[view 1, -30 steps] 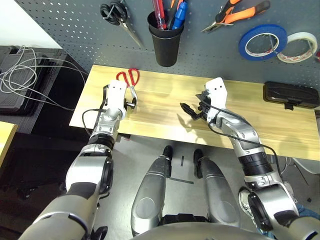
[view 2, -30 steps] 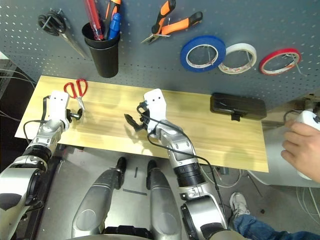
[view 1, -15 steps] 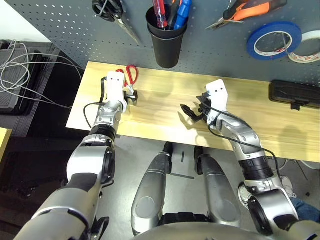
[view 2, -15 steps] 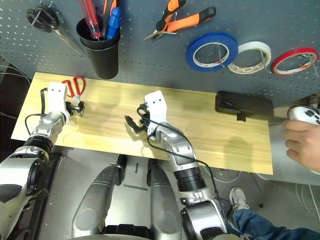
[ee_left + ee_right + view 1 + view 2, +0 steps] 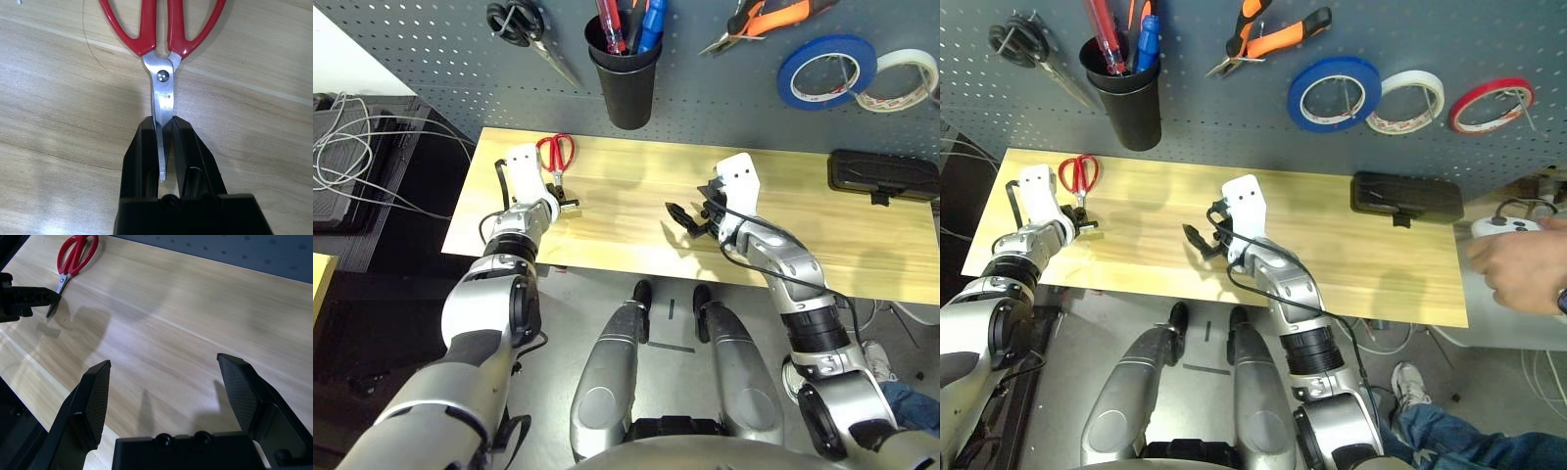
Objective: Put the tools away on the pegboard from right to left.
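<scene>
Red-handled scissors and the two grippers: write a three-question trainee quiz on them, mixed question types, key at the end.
1. True or false: the left gripper is closed on the blades of the red-handled scissors.
2. The right gripper is: A) open above bare table; B) gripping the pliers; C) shut on the scissors.
3. Fill in: the blue tape roll hangs on the ____.

Key: 1 true; 2 A; 3 pegboard.

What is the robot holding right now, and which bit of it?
The left end effector is pinching the red-handled scissors by the closed metal blades, near the tip, as they lie on the table. The right end effector is open and holds nothing.
</scene>
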Robot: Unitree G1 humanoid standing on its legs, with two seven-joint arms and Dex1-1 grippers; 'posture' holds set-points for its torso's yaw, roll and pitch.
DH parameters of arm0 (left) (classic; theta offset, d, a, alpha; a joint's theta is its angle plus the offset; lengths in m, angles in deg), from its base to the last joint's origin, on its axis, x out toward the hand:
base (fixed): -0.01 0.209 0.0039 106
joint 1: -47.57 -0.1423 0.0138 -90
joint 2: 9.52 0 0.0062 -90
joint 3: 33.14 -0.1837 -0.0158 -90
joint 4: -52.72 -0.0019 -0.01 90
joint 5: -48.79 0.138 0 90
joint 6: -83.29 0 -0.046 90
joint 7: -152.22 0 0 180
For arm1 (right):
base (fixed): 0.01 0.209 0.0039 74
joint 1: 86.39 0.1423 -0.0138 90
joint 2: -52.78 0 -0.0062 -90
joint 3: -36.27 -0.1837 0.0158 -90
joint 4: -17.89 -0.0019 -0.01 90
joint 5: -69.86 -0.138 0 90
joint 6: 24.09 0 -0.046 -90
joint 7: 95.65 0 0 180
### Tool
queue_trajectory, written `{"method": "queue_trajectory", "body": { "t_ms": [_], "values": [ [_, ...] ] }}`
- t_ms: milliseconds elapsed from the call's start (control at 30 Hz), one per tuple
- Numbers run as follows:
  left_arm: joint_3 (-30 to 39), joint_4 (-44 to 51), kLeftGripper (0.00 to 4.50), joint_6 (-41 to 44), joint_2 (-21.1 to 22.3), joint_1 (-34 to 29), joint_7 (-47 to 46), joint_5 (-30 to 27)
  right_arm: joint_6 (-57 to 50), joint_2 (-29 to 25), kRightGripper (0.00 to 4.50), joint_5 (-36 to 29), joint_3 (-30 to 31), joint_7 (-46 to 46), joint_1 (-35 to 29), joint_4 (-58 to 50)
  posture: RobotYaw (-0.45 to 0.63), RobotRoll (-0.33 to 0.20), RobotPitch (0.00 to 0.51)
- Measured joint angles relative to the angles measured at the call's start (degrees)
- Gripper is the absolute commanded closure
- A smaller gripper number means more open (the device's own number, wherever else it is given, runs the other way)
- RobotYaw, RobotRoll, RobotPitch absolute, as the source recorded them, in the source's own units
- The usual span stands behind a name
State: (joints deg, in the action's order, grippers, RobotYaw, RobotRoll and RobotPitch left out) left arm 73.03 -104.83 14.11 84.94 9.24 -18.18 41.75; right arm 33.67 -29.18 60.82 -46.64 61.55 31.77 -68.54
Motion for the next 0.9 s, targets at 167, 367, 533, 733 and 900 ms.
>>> {"method": "queue_trajectory", "body": {
  "t_ms": [167,367,533,733,900],
  "values": [
    [0.3,4.4,4.19,-0.7,-0.5,-3.3,1.2,-0.4,0.2,0.0,0.00,0.0,0.0,0.0,0.7,0.3,-0.03,0.000,0.479],
    [0.2,21.3,4.19,-2.4,-3.6,-15.1,-0.6,-1.2,0.6,0.0,0.00,-0.1,-0.1,-0.6,0.9,0.3,-0.01,0.000,0.466],
    [-1.7,45.2,4.19,1.8,-7.6,-31.1,-3.4,-1.4,1.5,0.3,0.00,-1.2,0.1,-2.9,1.8,0.2,0.01,0.000,0.459],
    [-3.6,61.1,4.19,6.0,-8.4,-40.6,-5.9,-0.6,3.1,0.5,0.00,-1.6,1.0,-5.8,2.3,0.2,0.05,0.000,0.453],
    [-3.8,71.3,4.19,6.0,-8.4,-44.4,-7.2,0.4,4.6,0.5,0.00,-1.7,2.6,-9.1,3.3,0.6,0.06,0.000,0.447]
  ]
}}
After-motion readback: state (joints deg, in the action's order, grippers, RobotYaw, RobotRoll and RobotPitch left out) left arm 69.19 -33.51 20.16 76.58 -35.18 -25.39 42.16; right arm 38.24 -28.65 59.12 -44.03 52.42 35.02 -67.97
